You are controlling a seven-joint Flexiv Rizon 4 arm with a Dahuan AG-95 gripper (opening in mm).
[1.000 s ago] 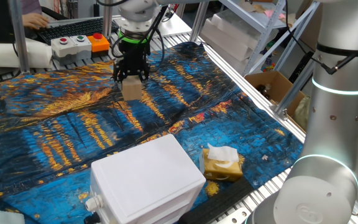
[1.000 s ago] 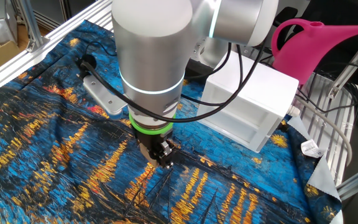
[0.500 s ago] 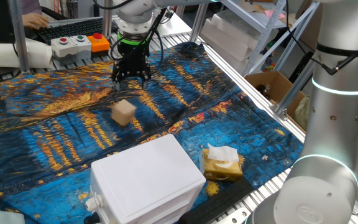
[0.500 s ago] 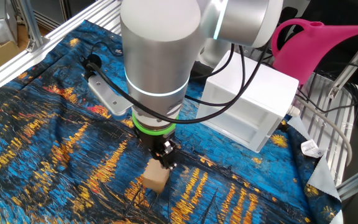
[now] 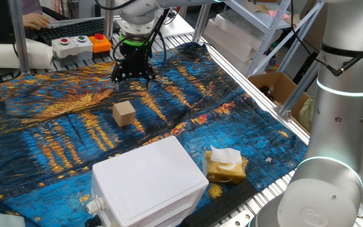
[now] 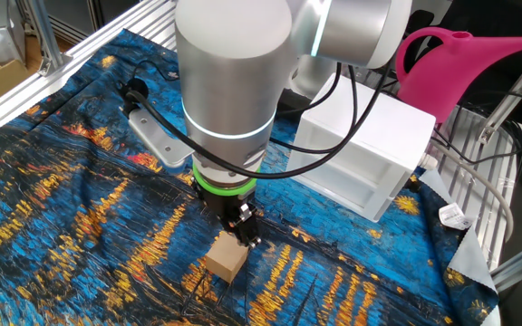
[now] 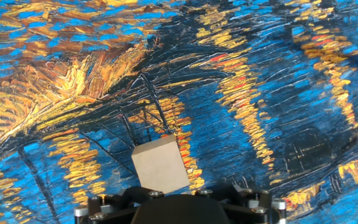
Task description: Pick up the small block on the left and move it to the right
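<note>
Count of what I can see on and around my table

I count one small block (image 5: 123, 113) on one painted blue-and-gold cloth (image 5: 55, 139), one large white box (image 5: 149, 183), one yellow-brown packet with white tissue (image 5: 225, 164), and one pink watering can (image 6: 465, 63). I see one silver robot arm, carrying the gripper (image 5: 133, 77) and standing at the near edge (image 5: 339, 120). Behind sit one button panel (image 5: 80, 44) with three buttons, one keyboard (image 5: 74, 26) and one open cardboard carton (image 5: 276, 88).

Fixed views face cloth (image 5: 55, 132) from opposite sides; hand view straight down.
</note>
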